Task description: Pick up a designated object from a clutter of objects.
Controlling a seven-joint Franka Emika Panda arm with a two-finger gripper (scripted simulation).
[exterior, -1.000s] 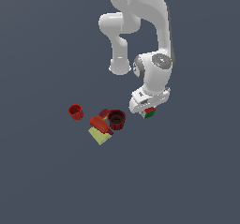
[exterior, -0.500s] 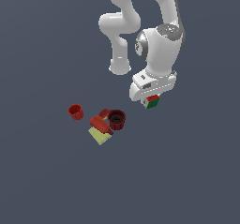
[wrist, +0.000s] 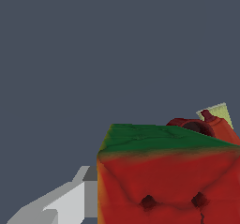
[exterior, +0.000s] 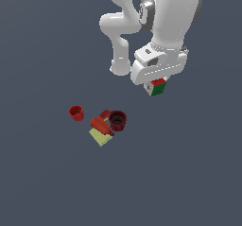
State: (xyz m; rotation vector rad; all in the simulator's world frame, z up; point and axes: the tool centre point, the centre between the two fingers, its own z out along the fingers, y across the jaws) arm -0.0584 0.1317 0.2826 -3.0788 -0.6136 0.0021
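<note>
The designated object, a small cube [exterior: 158, 87] with red, green and white faces, hangs well above the floor under the white arm. My gripper [exterior: 157, 85] is shut on it. In the wrist view the cube [wrist: 168, 176] fills the foreground, red face toward the camera and green face beyond, with one pale finger [wrist: 61, 204] beside it. The clutter of objects [exterior: 106, 123] lies on the floor below, toward the exterior view's left: a dark-red ribbed cup [exterior: 117, 120], a red bottle, a dark-red piece, a pale yellow flat piece [exterior: 99, 137]. A second red cup [exterior: 76, 112] stands apart.
The white arm's base column [exterior: 121, 45] rises behind the clutter. The floor [exterior: 189, 173] is plain dark grey. In the wrist view the cup [wrist: 194, 126] and yellow piece [wrist: 218, 114] peek over the cube's far edge.
The gripper has risen with the cube held in it and drifted toward the exterior view's right. The clutter on the floor has not moved.
</note>
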